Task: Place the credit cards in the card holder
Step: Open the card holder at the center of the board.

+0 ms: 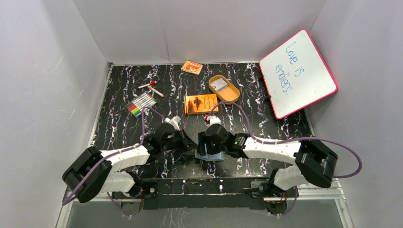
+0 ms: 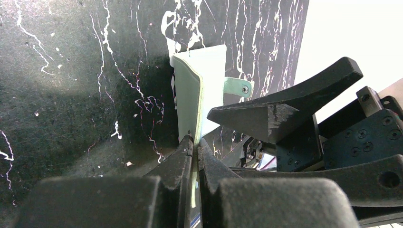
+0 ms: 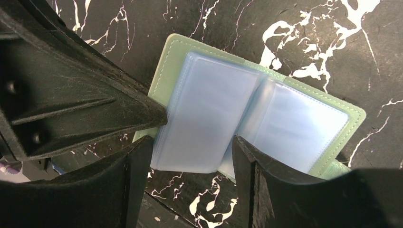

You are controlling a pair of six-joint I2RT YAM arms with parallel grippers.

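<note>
White-walled booth, black marbled bench [image 1: 119,85]; card holder [image 3: 294,118] sits open near centre, between the arms. Left fingers [image 2: 195,142] are almost closed, pinching its green cover. Right fingers [image 3: 190,142] are spread wide, straddling a clear pocket and gripping nothing. I'd pin the cover firmly and open one pocket mouth.

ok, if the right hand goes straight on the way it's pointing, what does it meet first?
The card holder: its pale blue pocket leaf lies between the right hand's open fingers. Depth is unclear, but it looks close.
</note>
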